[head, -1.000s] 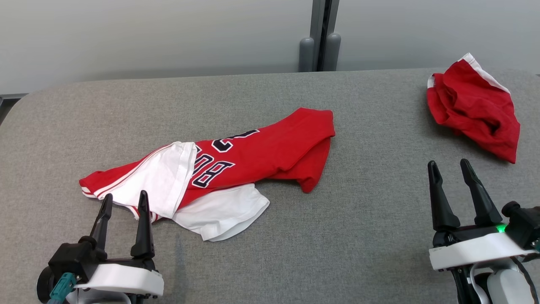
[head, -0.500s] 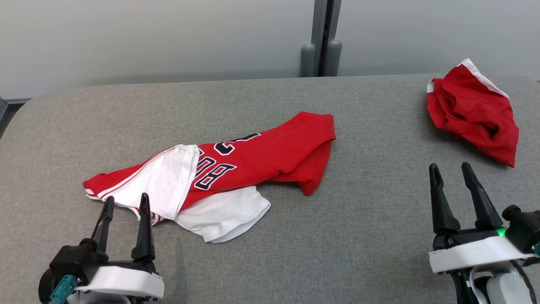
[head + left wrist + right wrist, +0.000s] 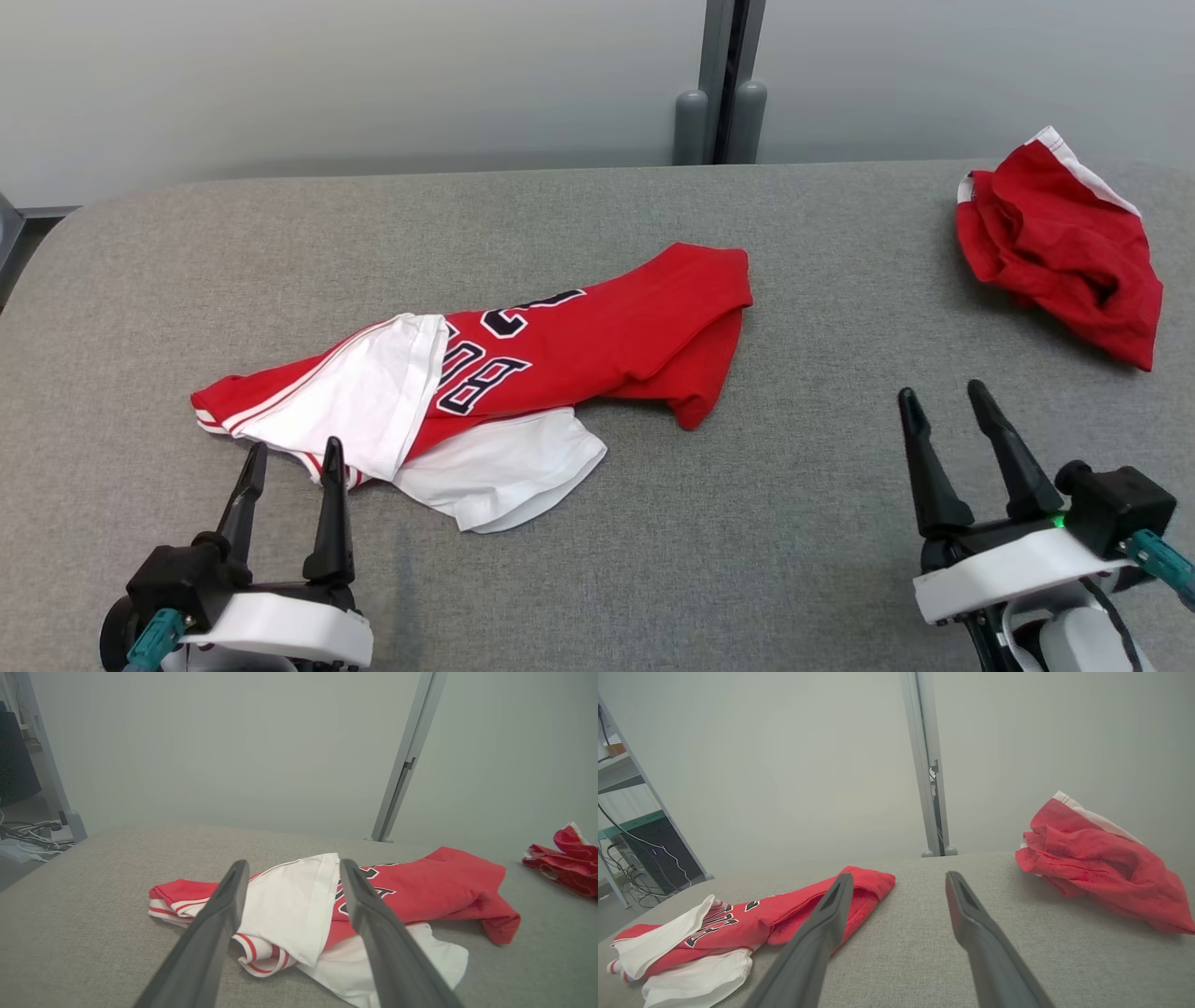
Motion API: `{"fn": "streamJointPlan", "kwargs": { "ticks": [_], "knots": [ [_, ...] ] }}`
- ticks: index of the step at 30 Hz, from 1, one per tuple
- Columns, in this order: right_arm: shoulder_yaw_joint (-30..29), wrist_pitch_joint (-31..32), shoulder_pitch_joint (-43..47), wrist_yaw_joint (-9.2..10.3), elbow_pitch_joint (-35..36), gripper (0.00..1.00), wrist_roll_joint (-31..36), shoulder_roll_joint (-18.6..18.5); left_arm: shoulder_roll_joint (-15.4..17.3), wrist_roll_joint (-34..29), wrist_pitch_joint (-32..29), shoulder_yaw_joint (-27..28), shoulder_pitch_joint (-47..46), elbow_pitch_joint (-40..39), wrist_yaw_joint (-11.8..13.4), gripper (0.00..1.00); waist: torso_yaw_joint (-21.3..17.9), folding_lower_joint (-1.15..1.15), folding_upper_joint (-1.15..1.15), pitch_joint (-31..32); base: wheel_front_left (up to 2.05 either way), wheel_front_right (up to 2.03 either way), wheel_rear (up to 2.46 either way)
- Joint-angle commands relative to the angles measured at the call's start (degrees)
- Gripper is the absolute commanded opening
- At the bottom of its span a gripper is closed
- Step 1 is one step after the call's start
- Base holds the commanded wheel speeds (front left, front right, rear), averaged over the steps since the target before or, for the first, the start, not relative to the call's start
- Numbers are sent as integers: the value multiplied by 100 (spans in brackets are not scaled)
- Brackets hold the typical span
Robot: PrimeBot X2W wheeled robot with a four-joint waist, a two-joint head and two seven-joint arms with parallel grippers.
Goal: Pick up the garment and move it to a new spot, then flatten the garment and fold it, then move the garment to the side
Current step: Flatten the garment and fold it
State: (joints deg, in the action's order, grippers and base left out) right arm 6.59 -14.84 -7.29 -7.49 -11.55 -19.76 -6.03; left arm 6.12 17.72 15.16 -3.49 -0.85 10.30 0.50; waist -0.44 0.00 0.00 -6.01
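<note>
Garment (image 3: 579,350), a red and white jersey, lies rumpled on the middle of the grey table (image 3: 794,532), its white end just beyond the left hand (image 3: 295,446), whose fingers stand apart and empty. The right hand (image 3: 939,389), likewise open and empty, hovers over bare table well to the right. A second red bundle (image 3: 1064,252) sits near the far right edge, apart from both.

The garment (image 3: 607,327) is being shown in red with white panels, dark white-edged lettering and striped cuffs; the other cloth (image 3: 1055,233) in red with white trim; the table (image 3: 794,523) in grey.
</note>
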Motion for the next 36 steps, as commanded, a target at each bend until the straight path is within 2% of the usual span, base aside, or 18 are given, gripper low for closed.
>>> {"fn": "streamJointPlan", "kwargs": {
  "ticks": [1,8,15,24,33,34,35,36],
  "knots": [
    [140,-38,-119,-2,-95,100,-65,-94,-14,-38,9,-11,-116,39,-34,100,17,0,0,3,0,0,0],
    [936,126,-703,-2,-665,100,-214,-481,-49,-61,9,-185,-251,192,-128,100,179,0,0,-13,0,0,0],
    [1739,541,-1337,-2,-1375,100,-605,-720,-121,-21,7,-422,-382,328,-252,100,522,0,0,-100,0,0,0],
    [2432,648,-2012,-2,-2418,100,-907,-769,-205,87,8,-602,-578,479,-324,100,1026,0,0,-316,0,0,0],
    [2527,699,-2518,-2,-3687,100,-897,-541,-237,145,8,-585,-692,567,-388,100,1354,0,0,-369,0,0,0],
    [2516,661,-2554,-2,-3775,84,-888,-517,-241,142,8,-580,-686,572,-392,100,1364,0,0,-363,0,0,0],
    [2511,642,-2587,-2,-3881,45,-871,-494,-245,142,8,-575,-682,577,-395,100,1372,0,0,-355,0,0,0],
    [2517,627,-2611,-2,-3944,32,-858,-464,-245,142,8,-568,-676,580,-397,100,1376,0,0,-347,0,0,0]
  ]
}}
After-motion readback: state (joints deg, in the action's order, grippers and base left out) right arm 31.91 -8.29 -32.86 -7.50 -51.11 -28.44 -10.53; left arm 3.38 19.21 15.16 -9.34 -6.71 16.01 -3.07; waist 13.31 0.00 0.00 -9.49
